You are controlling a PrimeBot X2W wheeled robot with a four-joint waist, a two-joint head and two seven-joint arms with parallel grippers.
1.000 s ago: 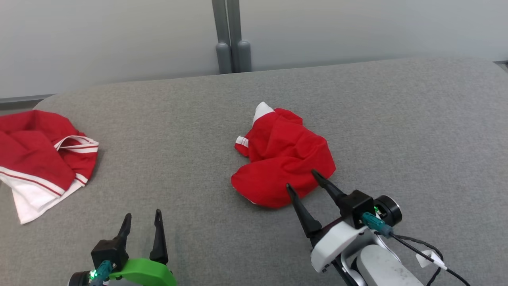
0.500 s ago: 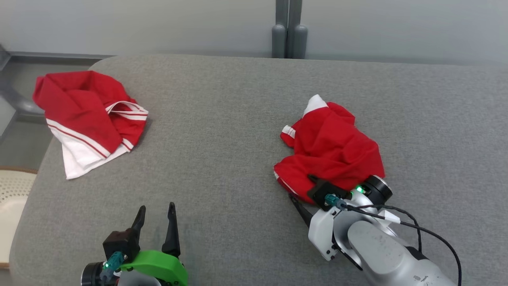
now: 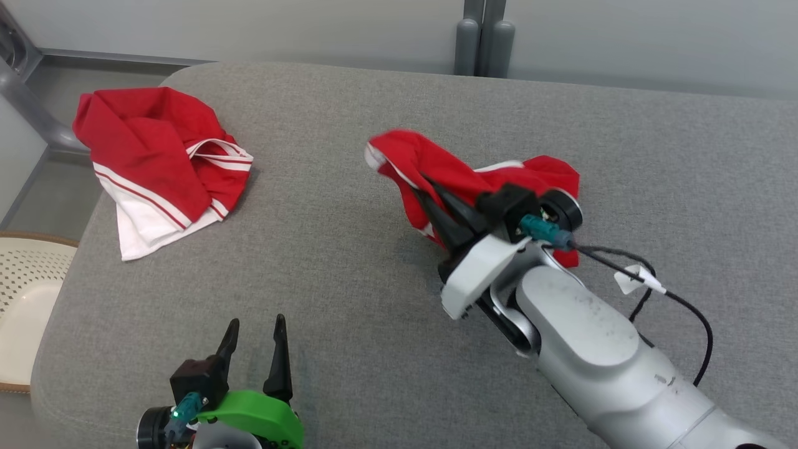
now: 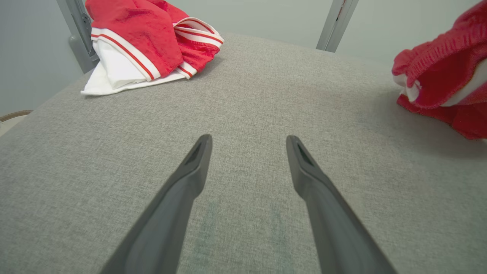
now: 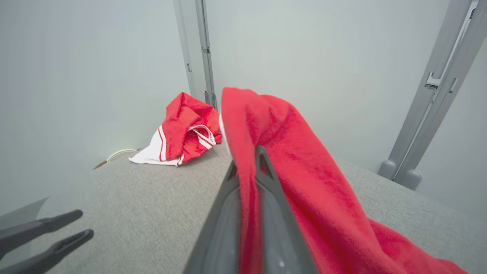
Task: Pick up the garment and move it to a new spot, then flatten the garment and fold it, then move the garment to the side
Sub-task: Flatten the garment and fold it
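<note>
Lifted off the woven grey cushion (image 3: pixel 349 299), the rumpled red garment (image 3: pixel 411 156) hangs pinched in the right gripper (image 3: pixel 429 190), left gripper (image 3: pixel 257 321) spread.

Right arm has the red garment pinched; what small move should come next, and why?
Probably lift the right end effector a little higher before carrying sideways: it is shut on a fold of the red garment, whose lower part seems to trail on the grey surface. The left end effector rests open, apart.
</note>
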